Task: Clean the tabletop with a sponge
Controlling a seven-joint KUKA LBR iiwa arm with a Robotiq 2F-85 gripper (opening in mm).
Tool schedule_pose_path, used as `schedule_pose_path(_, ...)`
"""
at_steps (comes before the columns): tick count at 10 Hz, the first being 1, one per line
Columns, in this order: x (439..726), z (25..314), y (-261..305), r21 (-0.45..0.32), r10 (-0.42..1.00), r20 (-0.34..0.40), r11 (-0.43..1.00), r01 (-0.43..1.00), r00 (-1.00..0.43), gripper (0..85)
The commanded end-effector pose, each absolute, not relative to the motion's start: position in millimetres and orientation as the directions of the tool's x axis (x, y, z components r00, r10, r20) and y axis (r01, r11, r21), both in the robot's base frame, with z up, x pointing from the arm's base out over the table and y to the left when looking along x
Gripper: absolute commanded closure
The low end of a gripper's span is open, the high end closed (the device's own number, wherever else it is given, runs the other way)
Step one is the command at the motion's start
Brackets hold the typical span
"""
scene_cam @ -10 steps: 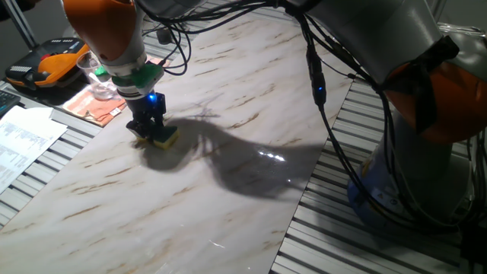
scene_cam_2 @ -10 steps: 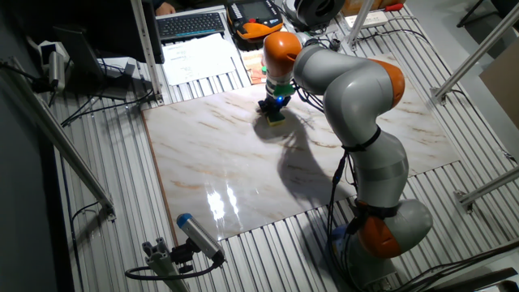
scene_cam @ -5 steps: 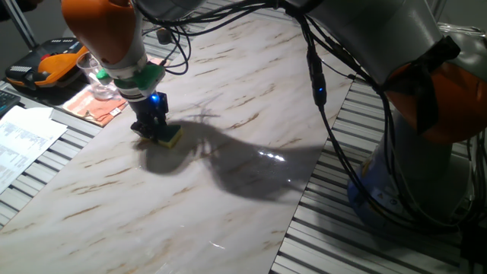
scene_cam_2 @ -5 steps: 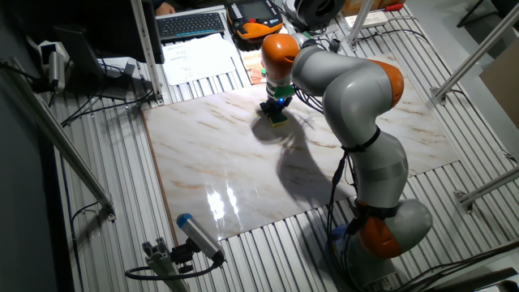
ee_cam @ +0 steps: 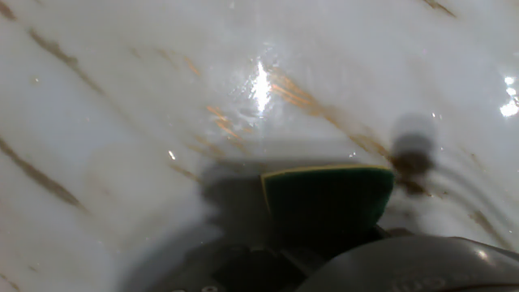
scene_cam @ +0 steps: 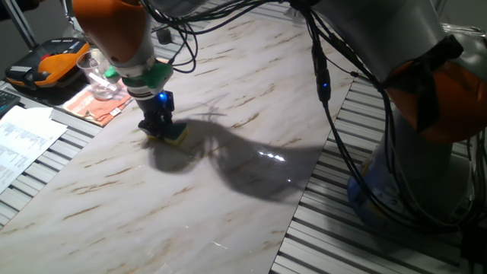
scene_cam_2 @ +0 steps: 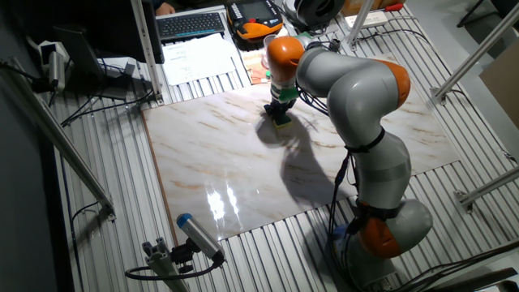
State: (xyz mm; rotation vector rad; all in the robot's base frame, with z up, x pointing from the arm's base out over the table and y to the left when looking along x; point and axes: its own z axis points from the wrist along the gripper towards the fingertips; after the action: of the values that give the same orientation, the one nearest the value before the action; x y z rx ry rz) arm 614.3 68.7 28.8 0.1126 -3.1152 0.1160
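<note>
My gripper (scene_cam: pixel 162 129) holds the sponge (scene_cam: pixel 176 136), a small block with a dark green top and yellow body, and presses it flat on the white marble-look tabletop (scene_cam: pixel 228 175) near its far left part. In the other fixed view the gripper (scene_cam_2: pixel 280 113) holds the sponge (scene_cam_2: pixel 281 120) near the slab's (scene_cam_2: pixel 243 170) far edge. The hand view shows the sponge's green face (ee_cam: pixel 327 197) with a yellow rim against the glossy slab (ee_cam: pixel 122 97); the fingers are hidden there.
A clear glass (scene_cam: pixel 97 73) stands on an orange-pink cloth (scene_cam: pixel 95 105) just off the slab's left edge. An orange-and-black device (scene_cam: pixel 49 65) and papers (scene_cam: pixel 23 141) lie on the grey slats. A keyboard (scene_cam_2: pixel 190 24) sits at the back. The arm's base (scene_cam_2: pixel 389 227) stands beside the slab.
The gripper has slid the sponge a short way to the right along the slab, still pressed on the surface and still gripped.
</note>
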Motion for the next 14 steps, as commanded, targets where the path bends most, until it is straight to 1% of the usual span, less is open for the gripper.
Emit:
schedule_pose_path(1, 612, 28, 66, -0.077, -0.074, 0.02, 0.994, -0.075, -0.997, 85.0)
schedule_pose_path(5, 603, 26, 50, -0.089, -0.089, 0.024, 0.992, -0.091, -0.996, 85.0)
schedule_pose_path(8, 602, 27, 43, -0.092, -0.095, 0.029, 0.991, -0.098, -0.995, 85.0)
schedule_pose_path(10, 600, 29, 38, -0.139, -0.105, 0.02, 0.985, -0.106, -0.994, 85.0)
schedule_pose_path(11, 600, 28, 34, -0.135, -0.102, 0.019, 0.985, -0.103, -0.995, 85.0)
schedule_pose_path(13, 600, 18, 25, -0.061, -0.068, 0.042, 0.996, -0.07, -0.997, 85.0)
schedule_pose_path(14, 599, 12, 21, -0.058, -0.068, 0.032, 0.996, -0.07, -0.997, 85.0)
